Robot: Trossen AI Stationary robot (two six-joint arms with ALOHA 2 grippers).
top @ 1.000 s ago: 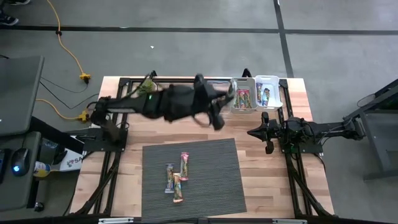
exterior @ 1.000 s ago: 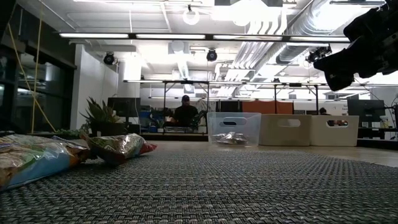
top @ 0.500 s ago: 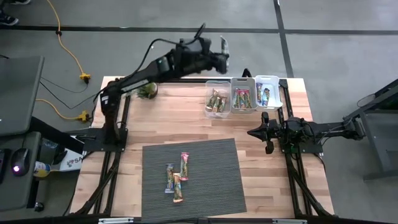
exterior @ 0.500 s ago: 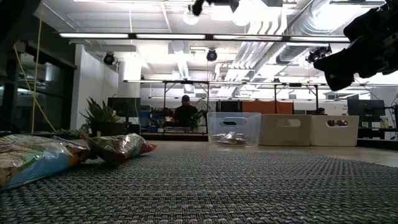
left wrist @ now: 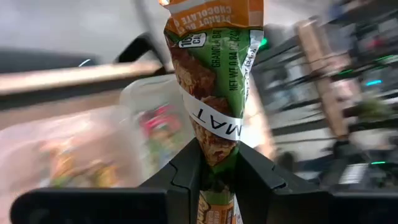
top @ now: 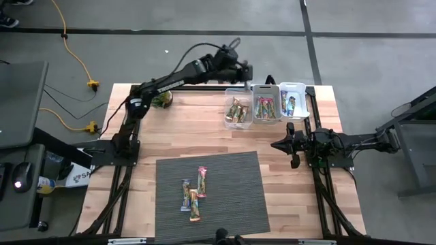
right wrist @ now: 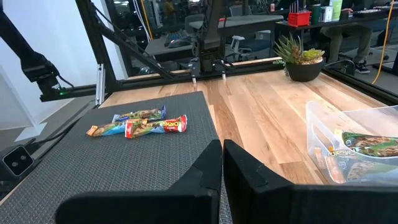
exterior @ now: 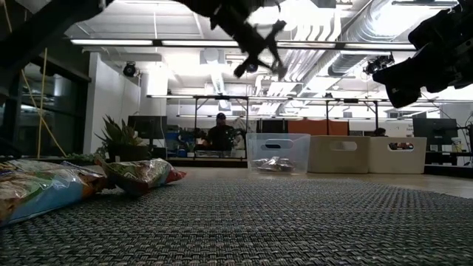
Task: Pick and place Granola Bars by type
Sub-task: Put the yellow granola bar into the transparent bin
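My left gripper (top: 244,70) hangs in the air over the table's far edge, just behind the leftmost of three bins (top: 236,109), and is shut on an orange-and-green granola bar (left wrist: 214,81). Three more bars (top: 193,192) lie flat on the grey mat (top: 231,184). All three bins hold wrapped bars. My right gripper (right wrist: 222,149) rests shut and level near the table's right edge (top: 283,144), touching nothing. My left gripper pinches the granola bar between its two fingers (left wrist: 180,174), across the wrapper's lower part (left wrist: 214,152). Most of the bar sticks out forward beyond the fingertips, along the fingers. It is lifted clear of the table and bins.
A small potted plant (top: 162,100) stands at the table's far left. The middle bin (top: 266,105) and right bin (top: 293,101) sit side by side at the far right. Bare wood lies between the mat and the bins.
My left gripper, keeping the bar, has swung from above the table's middle out past the far edge, then come down toward the bins, rolling about its own axis on the way. The bars on the mat have stayed put.
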